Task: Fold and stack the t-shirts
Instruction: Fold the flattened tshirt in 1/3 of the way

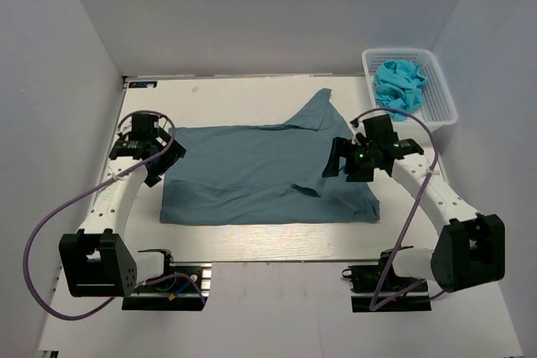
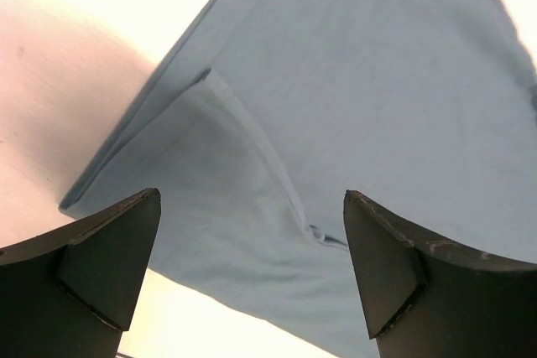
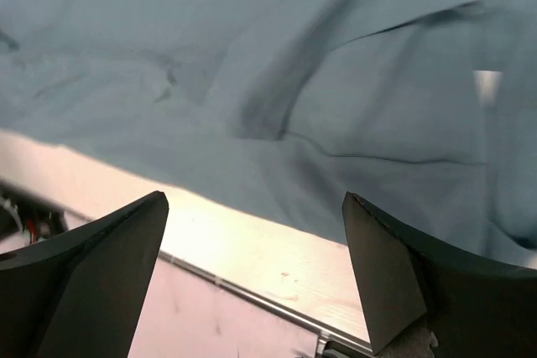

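Slate-blue t-shirt (image 1: 260, 175): lies spread over the middle of the counter (image 1: 252, 90), nearer the front edge than the far one, its long side running left to right
Sleeve (image 1: 315, 111): sticks out from the shirt's far side as a point aimed at the far edge, right of centre
Fold: in the left wrist view a doubled layer of the shirt (image 2: 352, 106) shows, its hem line running diagonally across the cloth, with bare counter on the left
White label (image 3: 487, 85): a small pale patch on the cloth, seen only in the right wrist view
Left gripper (image 1: 159, 155): over the shirt's left end, toward the left edge of the counter; from its own camera the claw (image 2: 252, 232) is spread wide, with nothing between the fingers (image 2: 101, 257) and cloth and some bare counter beneath
Right gripper (image 1: 346, 161): above the shirt's right part, toward the right edge; its claw (image 3: 256, 232) is likewise wide apart and holds nothing, with the shirt's hem and a strip of counter below it
Contact: neither claw touches the cloth
White basket (image 1: 440, 102): sits at the far right corner, well apart from the shirt
Turquoise cloth (image 1: 398, 81): bunched up inside the basket; too crumpled to tell what garment it is
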Controlling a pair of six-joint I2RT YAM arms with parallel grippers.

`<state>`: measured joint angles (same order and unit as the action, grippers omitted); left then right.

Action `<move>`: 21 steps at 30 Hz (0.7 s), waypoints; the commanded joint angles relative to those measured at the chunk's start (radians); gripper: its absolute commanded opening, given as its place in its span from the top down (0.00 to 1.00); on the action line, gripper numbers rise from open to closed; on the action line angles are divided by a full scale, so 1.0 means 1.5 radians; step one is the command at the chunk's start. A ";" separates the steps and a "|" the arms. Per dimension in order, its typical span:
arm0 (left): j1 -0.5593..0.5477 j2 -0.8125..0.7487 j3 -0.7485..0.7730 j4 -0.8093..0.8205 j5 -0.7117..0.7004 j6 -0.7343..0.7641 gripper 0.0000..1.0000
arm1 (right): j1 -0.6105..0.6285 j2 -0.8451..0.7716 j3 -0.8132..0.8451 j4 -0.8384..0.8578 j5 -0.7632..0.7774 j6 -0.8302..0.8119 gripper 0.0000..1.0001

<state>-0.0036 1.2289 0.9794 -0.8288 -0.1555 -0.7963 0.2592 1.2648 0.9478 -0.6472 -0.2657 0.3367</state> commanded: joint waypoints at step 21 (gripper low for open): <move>0.003 0.004 0.059 -0.054 -0.073 0.029 0.00 | 0.113 0.281 0.090 0.255 -0.046 0.029 0.10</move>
<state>-0.0029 1.2549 1.0294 -0.8967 -0.2279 -0.7628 0.4198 1.6733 0.9798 -0.3656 -0.3592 0.3710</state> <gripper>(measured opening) 0.995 0.904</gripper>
